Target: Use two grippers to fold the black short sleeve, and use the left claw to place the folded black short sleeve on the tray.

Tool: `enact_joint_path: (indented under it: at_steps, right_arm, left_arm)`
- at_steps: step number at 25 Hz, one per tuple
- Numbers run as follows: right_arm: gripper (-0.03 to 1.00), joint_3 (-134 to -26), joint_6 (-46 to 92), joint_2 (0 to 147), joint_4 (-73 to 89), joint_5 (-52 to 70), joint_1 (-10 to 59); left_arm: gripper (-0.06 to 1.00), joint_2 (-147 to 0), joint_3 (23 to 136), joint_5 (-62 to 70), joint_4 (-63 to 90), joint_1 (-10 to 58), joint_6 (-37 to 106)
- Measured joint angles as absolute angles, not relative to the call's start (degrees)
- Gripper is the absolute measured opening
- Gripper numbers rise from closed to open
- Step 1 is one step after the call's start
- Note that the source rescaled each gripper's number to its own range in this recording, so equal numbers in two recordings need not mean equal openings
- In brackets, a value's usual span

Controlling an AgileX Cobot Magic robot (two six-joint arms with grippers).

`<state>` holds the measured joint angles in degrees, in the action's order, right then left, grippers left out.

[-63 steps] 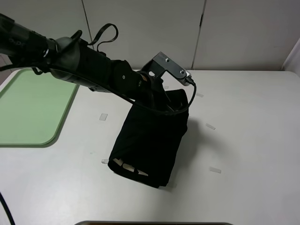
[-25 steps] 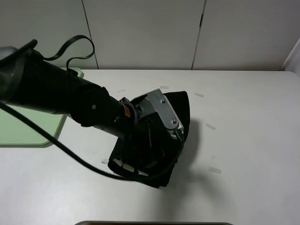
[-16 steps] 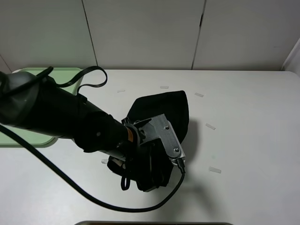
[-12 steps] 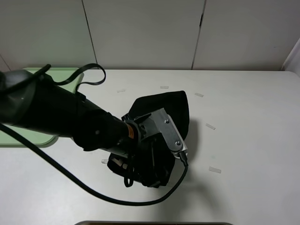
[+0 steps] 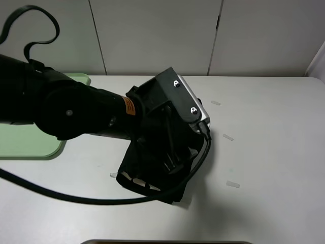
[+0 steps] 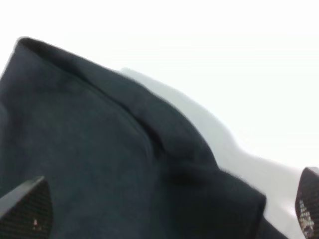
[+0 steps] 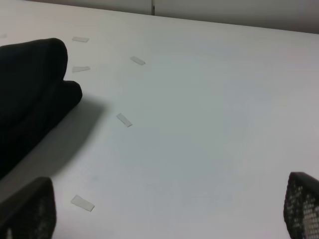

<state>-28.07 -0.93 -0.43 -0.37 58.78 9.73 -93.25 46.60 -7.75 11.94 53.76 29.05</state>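
Flat pale-green plastic tray with low rim lies at the left, partly beneath the bulky black left arm, on the white worktop.

Left hand hangs directly over the folded black cotton short sleeve, grey bracket plate up, black cable looping beneath. In the left wrist view its fingertips stand spread wide at either edge, the dark fabric filling the space between and below them; nothing pinched. Pale lettering peeks from the near fold, just below the hand.

Small pale tape strips dot the worktop beyond the garment.

Right hand: fingertips spread fully apart over bare worktop; the black bundle's edge lies well off to one side.
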Motion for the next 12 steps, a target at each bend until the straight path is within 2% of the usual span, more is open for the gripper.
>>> enact_joint_path:
  at_steps: [5,9,12]
  right_arm:
    - [1.00,-28.1,-0.9,-0.4,-0.4,58.8,9.7]
    - [1.00,-28.1,-0.9,-0.4,-0.4,58.8,9.7]
    - [1.00,-28.1,-0.9,-0.4,-0.4,58.8,9.7]
  left_arm:
    - [0.97,-95.8,46.6,-16.1,15.8,49.9,28.6]
    - [0.97,-103.2,46.7,-29.7,18.6,49.2,27.3]
    - [0.97,-106.3,46.7,-31.0,17.7,49.2,27.3]
